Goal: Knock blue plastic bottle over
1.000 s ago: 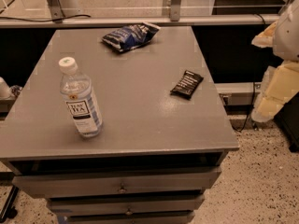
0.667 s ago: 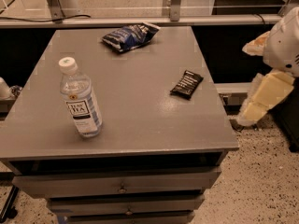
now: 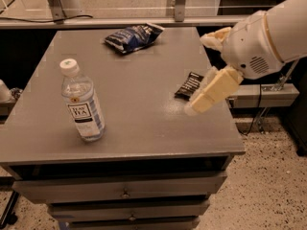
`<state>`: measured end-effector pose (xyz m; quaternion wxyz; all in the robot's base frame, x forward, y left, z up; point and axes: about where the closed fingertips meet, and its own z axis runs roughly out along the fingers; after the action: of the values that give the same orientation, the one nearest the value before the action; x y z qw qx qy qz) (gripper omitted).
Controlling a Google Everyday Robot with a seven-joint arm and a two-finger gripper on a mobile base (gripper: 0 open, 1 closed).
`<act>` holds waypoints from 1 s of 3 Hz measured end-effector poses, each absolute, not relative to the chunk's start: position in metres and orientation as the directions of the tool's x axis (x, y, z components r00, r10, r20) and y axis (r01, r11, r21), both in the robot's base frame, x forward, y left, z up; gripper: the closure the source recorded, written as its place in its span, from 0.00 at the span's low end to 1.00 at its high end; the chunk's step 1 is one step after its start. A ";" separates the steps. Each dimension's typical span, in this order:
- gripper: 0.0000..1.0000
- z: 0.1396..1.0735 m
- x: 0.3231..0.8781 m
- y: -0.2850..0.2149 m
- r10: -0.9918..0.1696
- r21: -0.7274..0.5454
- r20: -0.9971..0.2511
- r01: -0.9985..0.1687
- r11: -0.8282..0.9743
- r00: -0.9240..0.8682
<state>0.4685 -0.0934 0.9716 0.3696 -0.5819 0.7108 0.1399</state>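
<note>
— Gripper (image 3: pixel 198 74) first. Where is it sitting?

— It is hanging over the right side of the table (image 3: pixel 144 133), reaching in from the arm (image 3: pixel 268 32) on that side. Its two cream fingers (image 3: pixel 214 89) are standing wide apart and holding nothing. The lower one is pointing down and to the left, its tip hovering just beside the dark wrapped bar (image 3: pixel 187 84).

— And a second ago?

— It was hanging out beyond the table's right edge. It has been swinging inward since then and is now crossing over the top.

— Is the blue plastic bottle (image 3: pixel 82 104) being touched?

— No. It is standing upright near the front left corner, white cap on, label facing us, just where it was standing a second ago. It is sitting well apart from the gripper, with bare tabletop lying between them.

— Anything else lying about?

— A dark blue snack bag (image 3: pixel 133 36) is lying at the back of the table, well apart from the bottle. Neither it nor the bar is shifting.

— Your reading for the task?

— I am judging this to be the approach, only just beginning; nothing is knocked over yet. The gripper is heading the right way, but most of the table's width is still lying ahead of it. I would be asking next for a leftward sweep that meets the bottle high on its body, since a low touch may only be sliding it. I am also noting two risks: the bar is lying close to the likely path, and the bottle is standing close to the front edge.
</note>
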 end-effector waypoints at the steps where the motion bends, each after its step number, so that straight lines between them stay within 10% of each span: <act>1: 0.00 0.984 0.466 -0.079 -0.687 -0.226 -0.726 -0.932 0.284 -0.034; 3: 0.00 0.975 0.472 -0.072 -0.669 -0.225 -0.743 -0.934 0.276 -0.019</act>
<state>0.4716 -0.0724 0.9751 0.3958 -0.5778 0.6939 0.1675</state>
